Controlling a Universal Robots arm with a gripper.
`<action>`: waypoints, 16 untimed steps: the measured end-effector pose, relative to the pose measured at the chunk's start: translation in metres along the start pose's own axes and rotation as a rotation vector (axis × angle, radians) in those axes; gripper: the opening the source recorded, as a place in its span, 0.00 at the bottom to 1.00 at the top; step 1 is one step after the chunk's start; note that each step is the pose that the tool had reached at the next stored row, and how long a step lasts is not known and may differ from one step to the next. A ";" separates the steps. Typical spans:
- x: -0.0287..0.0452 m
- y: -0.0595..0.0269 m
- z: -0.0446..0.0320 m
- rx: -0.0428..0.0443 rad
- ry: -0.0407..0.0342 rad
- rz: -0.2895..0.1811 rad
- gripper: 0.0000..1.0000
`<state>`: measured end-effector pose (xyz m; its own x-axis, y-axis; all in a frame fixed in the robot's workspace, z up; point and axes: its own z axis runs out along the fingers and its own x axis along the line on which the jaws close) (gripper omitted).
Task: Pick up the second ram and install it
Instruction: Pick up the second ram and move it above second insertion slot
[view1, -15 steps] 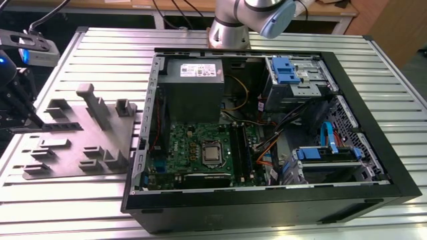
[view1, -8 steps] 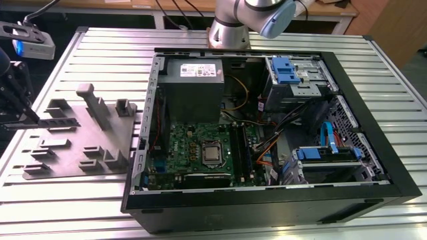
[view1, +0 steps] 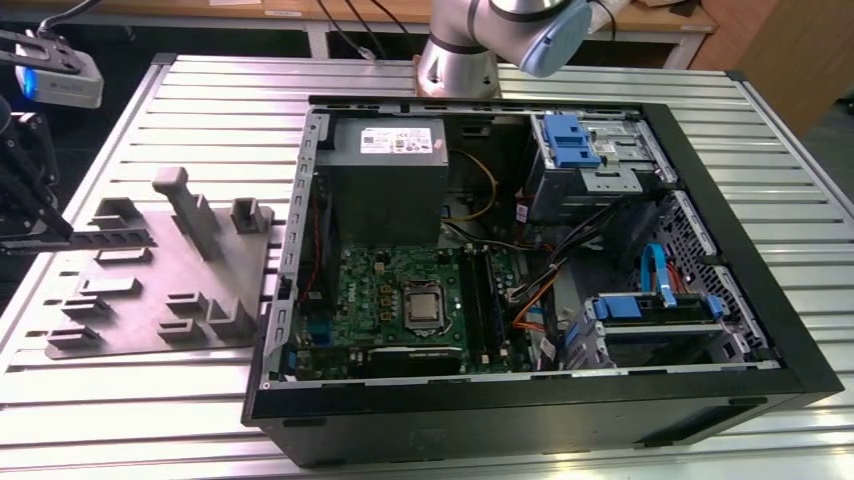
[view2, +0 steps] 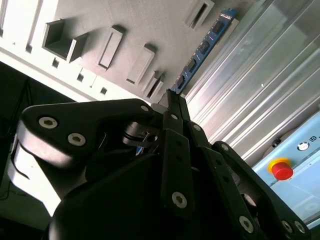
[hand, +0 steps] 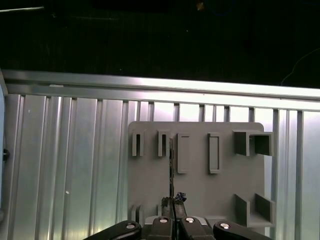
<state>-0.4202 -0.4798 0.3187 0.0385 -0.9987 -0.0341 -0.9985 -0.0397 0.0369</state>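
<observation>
Over the grey tray (view2: 165, 35), the memory stick (view2: 202, 47) reaches straight out from the tips of the jaws, which are closed narrow on one short end of it. Its row of black chips faces the second wrist view, while the first wrist view sees the stick (hand: 171, 165) edge-on as a thin dark line. Whether its far end is clear of the tray's slots cannot be told. The tray lies on the ribbed metal counter (hand: 75, 165), at the exterior view's left of the open computer case (view1: 534, 415). It is well apart from the green motherboard (view1: 400, 295), whose long black slots (view1: 487, 300) sit deep inside the case.

The main risk looks like the hold itself. So little of the stick is in the pinch, and so much hangs free, that a bump or a quick swing could pivot it or slide it out. The tray's raised posts (view1: 187, 200) stand near, and a low or skewed path could catch the free end on one.

The case walls rise high around the motherboard, and orange cables (view1: 534, 300) lie just beside the slots. A stick tilted in the jaws might clip the rim, snag a cable, or meet a slot crooked. Pressing down in that state could bend the stick or damage its contacts.
</observation>
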 end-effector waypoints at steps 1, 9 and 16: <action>0.0000 0.0000 -0.0008 -0.0001 0.0000 0.000 0.12; -0.0003 0.0003 -0.0086 0.0001 -0.0002 0.000 0.12; -0.0008 0.0008 -0.0225 0.0001 -0.0001 0.000 0.12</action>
<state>-0.4203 -0.4798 0.3412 0.0386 -0.9987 -0.0342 -0.9985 -0.0399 0.0368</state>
